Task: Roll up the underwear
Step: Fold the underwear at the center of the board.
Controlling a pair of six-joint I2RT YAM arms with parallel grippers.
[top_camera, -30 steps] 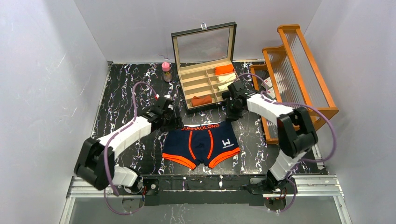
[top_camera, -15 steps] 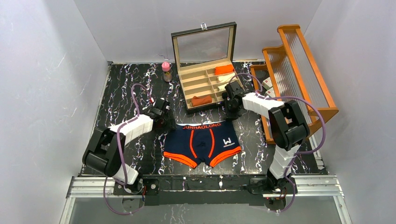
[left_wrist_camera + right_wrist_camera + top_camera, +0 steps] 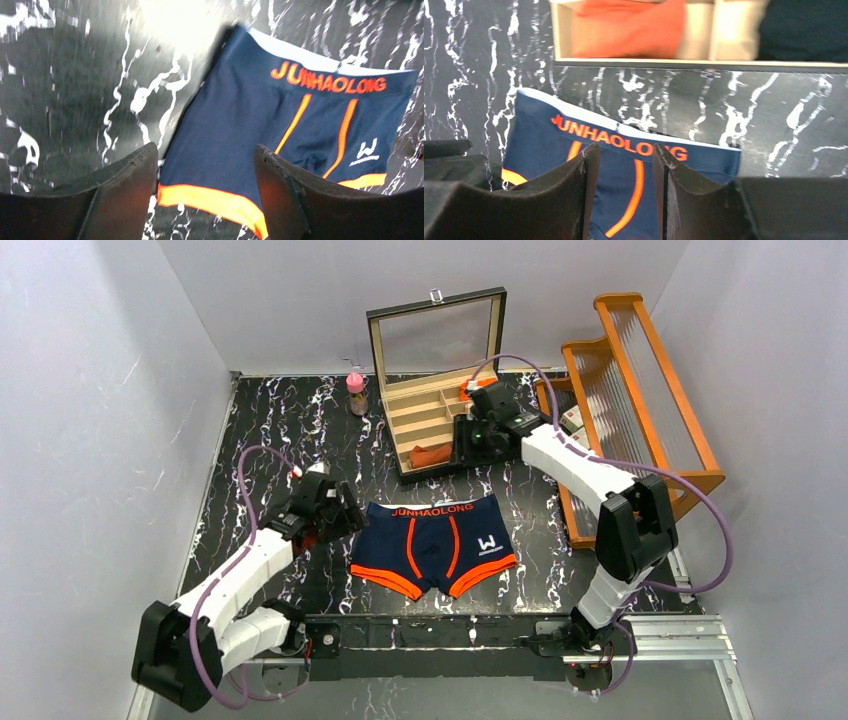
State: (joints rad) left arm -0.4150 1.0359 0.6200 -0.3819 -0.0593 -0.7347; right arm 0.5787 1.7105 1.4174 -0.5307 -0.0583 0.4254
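On table point(image 3: 290, 430): one navy underwear point(image 3: 432, 545); in box point(image 3: 410, 420): one rust-orange underwear point(image 3: 432, 455).

The navy underwear point(image 3: 433, 545) carries the word "JUNHAOLONG" in orange capital letters across its waistband point(image 3: 432, 510), and it reads clearly in the top view and both wrist views. On the front of one leg stands a white logo point(image 3: 485, 543) shaped as a "W". A line of small white lettering sits just beneath it, too fine to read.
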